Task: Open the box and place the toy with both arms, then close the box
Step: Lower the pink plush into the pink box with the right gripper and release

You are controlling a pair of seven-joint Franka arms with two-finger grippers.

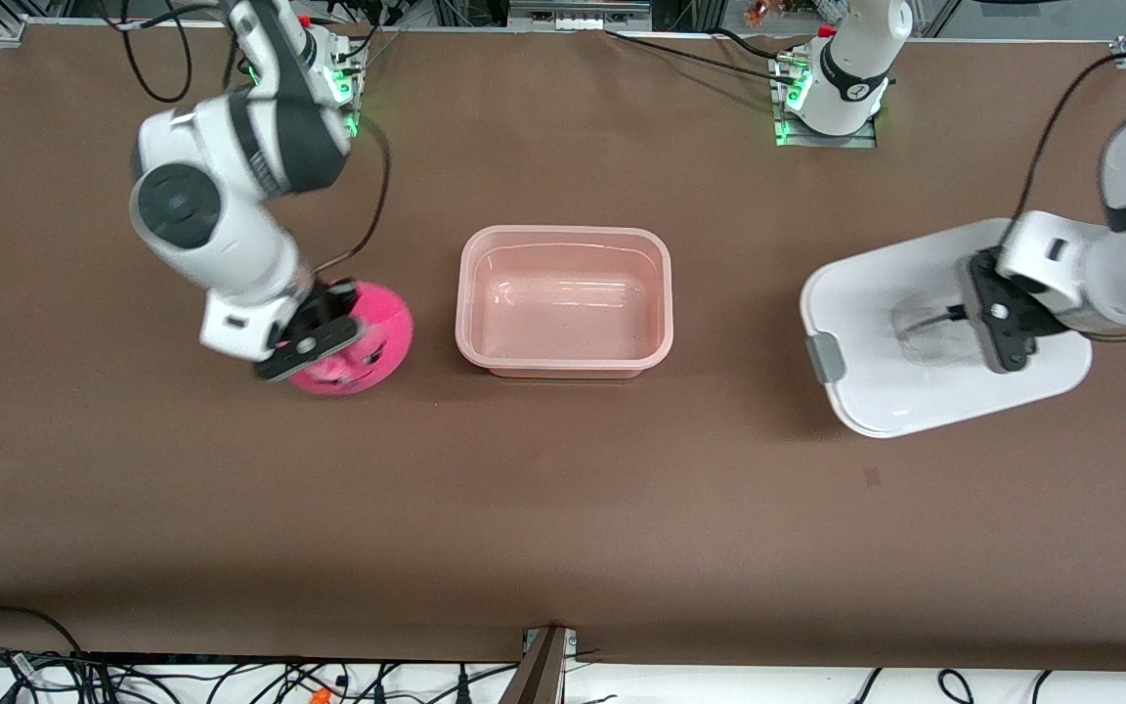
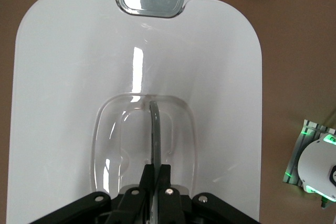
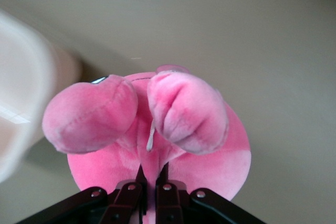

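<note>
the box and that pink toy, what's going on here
The box sits open and empty mid-table. The left end effector is shut on the handle of the white lid, toward the left arm's end. The right end effector is shut on the pink toy, beside the box.

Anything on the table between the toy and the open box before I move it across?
No. The front view shows only bare brown table between the toy, held by the right end effector, and the box.

Even, bright overhead light; soft shadows fall beside the box [image 1: 564, 301]. Glare streaks the white lid [image 2: 79, 77]. The right wrist view's edge is blurred.
</note>
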